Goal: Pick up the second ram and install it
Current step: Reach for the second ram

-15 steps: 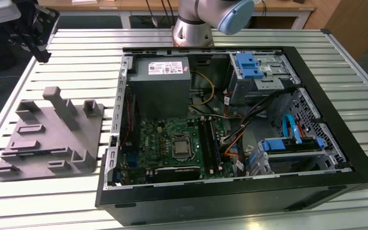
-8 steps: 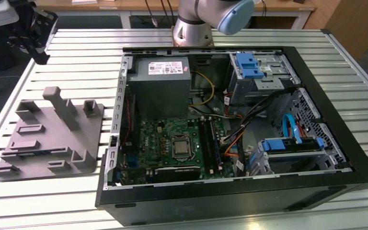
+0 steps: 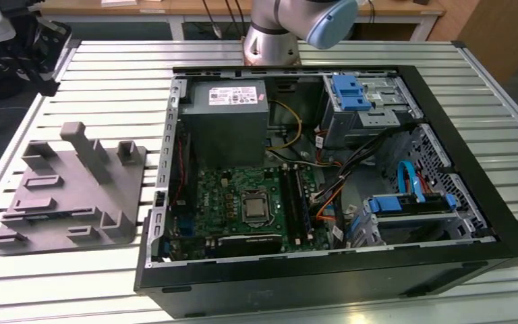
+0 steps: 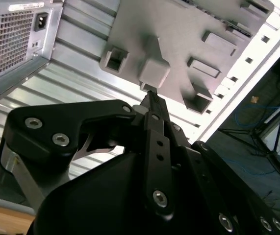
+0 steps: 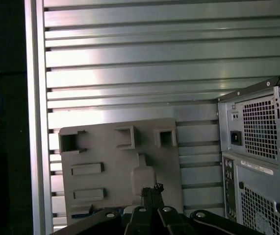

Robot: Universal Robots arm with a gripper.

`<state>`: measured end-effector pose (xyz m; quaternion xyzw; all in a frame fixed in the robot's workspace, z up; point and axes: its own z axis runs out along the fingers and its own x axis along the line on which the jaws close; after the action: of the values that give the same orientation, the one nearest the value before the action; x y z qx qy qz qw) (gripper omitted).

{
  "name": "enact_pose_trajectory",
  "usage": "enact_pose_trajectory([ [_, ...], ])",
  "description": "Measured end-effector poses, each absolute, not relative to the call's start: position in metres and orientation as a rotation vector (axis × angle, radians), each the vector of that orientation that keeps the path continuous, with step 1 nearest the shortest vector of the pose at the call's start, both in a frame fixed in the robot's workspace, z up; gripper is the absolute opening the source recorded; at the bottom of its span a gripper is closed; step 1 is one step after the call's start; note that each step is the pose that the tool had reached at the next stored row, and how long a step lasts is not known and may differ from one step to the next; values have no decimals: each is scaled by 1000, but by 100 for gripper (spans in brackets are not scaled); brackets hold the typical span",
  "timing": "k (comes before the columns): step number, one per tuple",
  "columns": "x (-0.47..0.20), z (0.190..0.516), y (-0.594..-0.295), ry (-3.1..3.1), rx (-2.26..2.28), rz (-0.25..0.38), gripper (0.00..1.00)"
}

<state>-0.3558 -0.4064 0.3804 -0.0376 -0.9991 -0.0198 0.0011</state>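
First wrist view: gripper (image 5: 152, 188) hangs over the grey fixture (image 5: 111, 157), fingers pressed together, nothing visible between them. The second ram (image 5: 82, 212) stands on its long side along one fixture edge, off to the side of the fingertips, long axis following that edge. We count one ram on the fixture, one fixture, and one computer case (image 3: 331, 283).

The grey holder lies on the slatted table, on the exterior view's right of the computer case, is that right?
Not quite: the exterior view shows the holder on the slatted table, but on that view's left of the case.
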Motion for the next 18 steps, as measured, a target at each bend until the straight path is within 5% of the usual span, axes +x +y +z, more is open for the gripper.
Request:
enact_pose_trajectory([
  [18,-361,377,-411,-3109,-102,-54,10],
])
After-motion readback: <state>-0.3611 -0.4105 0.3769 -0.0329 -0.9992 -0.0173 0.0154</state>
